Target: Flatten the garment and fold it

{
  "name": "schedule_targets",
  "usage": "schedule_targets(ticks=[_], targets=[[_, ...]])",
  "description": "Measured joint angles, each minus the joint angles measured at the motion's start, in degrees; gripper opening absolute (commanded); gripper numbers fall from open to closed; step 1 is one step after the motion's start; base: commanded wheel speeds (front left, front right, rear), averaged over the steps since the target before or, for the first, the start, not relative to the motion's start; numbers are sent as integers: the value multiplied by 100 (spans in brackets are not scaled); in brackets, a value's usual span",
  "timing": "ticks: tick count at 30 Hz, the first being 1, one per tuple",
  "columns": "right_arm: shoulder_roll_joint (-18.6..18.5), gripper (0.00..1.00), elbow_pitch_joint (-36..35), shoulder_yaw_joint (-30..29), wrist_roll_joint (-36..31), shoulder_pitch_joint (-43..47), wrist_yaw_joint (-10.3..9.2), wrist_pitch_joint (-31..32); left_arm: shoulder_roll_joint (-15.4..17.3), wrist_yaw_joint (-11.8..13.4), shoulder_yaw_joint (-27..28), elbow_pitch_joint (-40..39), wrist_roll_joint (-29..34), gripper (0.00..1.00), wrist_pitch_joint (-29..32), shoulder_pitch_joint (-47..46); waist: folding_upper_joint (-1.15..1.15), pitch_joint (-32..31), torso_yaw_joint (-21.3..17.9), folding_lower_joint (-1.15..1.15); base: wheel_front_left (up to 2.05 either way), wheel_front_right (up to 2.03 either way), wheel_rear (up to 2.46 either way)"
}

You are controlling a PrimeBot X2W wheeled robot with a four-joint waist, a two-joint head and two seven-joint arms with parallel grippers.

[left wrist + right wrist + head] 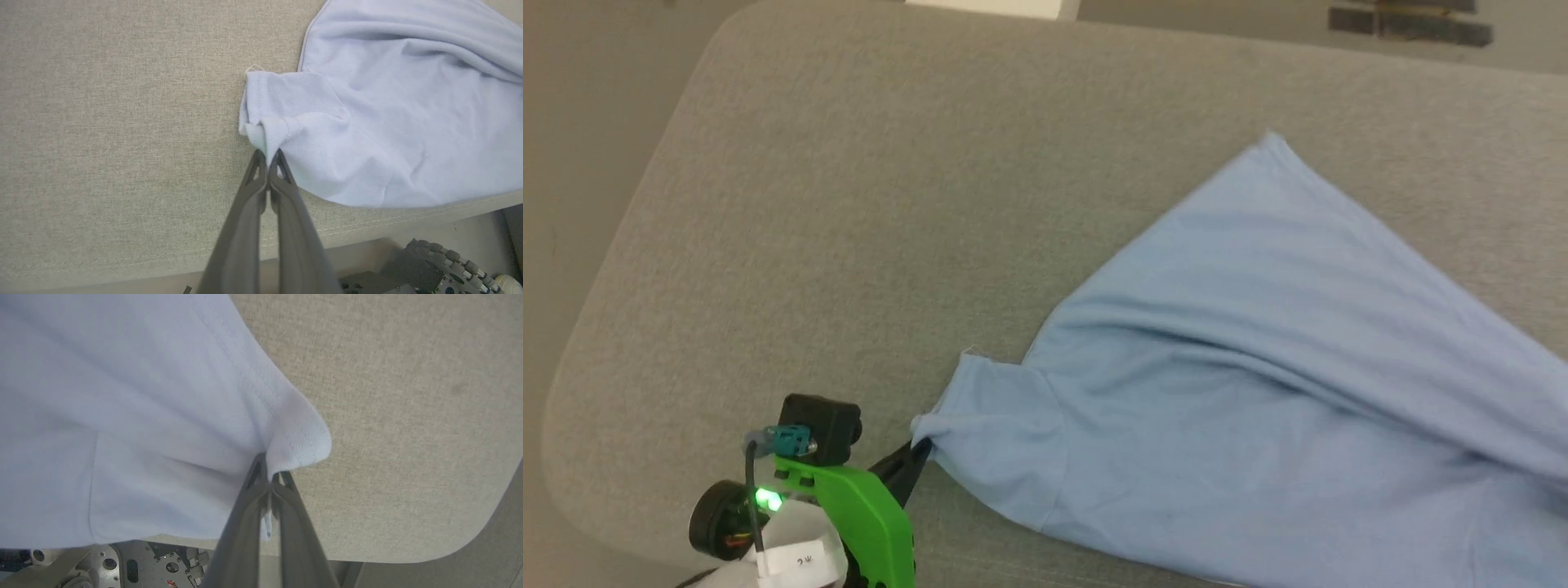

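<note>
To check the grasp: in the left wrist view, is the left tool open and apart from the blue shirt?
No, the left tool is shut, pinching the sleeve hem of the blue shirt.

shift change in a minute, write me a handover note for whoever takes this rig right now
Left gripper: jaws shut on the garment, at a sleeve hem.
Right gripper: jaws shut on another hemmed edge of it.
Garment: on the grey table, by the near edge, creased and bunched.
Done: both grips taken.
To do: spread it flat, then fold; no fold shows yet.
</note>
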Motion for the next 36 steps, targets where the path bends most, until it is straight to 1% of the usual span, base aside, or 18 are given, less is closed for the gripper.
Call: schedule_targets(ticks=[3,6,10,13,14,15,18,21,25,28,31,34,36], targets=[[254,0,-303,-224,-221,627,0,82,-23,38,-8,75,-21,0,-24,54,0,-195,-152,0,0,0,0],[545,0,-560,-342,-403,1038,0,190,-62,45,-20,114,-56,0,-41,101,0,-330,-274,0,0,0,0],[943,0,-809,-436,-556,1283,0,318,-62,45,-47,155,-56,0,-40,106,0,-416,-396,0,0,0,0],[1040,0,-917,-494,-661,1295,0,368,-63,45,-63,156,-56,0,-38,104,0,-406,-406,0,0,0,0],[1043,47,-960,-486,-661,1295,0,378,-63,45,-67,154,-56,0,-33,103,0,-395,-398,0,0,0,0],[1044,100,-1012,-483,-660,1291,0,378,-63,44,-71,151,-55,0,-33,102,0,-380,-384,0,0,0,0],[981,100,-1206,-471,-608,1210,0,377,-64,43,-85,140,-55,0,-32,97,0,-337,-332,0,0,0,0],[786,100,-1514,-431,-323,883,-1,350,-66,43,-85,110,-53,0,-32,74,0,-271,-260,0,0,0,0],[638,100,-1974,-226,202,97,-1,448,-97,35,-107,37,8,0,-31,-19,0,-154,-116,0,0,0,0],[553,100,-2138,113,322,-615,-1,544,-155,29,-136,-34,59,0,-22,-155,0,-37,19,0,0,0,0],[530,100,-2038,598,293,-1345,-1,597,-198,12,-169,-97,105,0,-7,-277,0,106,164,0,0,0,0],[573,100,-1588,1044,145,-2065,-1,610,-285,-9,-181,-119,188,0,-75,-410,0,279,339,0,0,0,0],[609,100,-1257,1236,18,-2441,-1,636,-349,-23,-186,-137,209,0,-135,-482,0,390,454,0,0,0,0]])
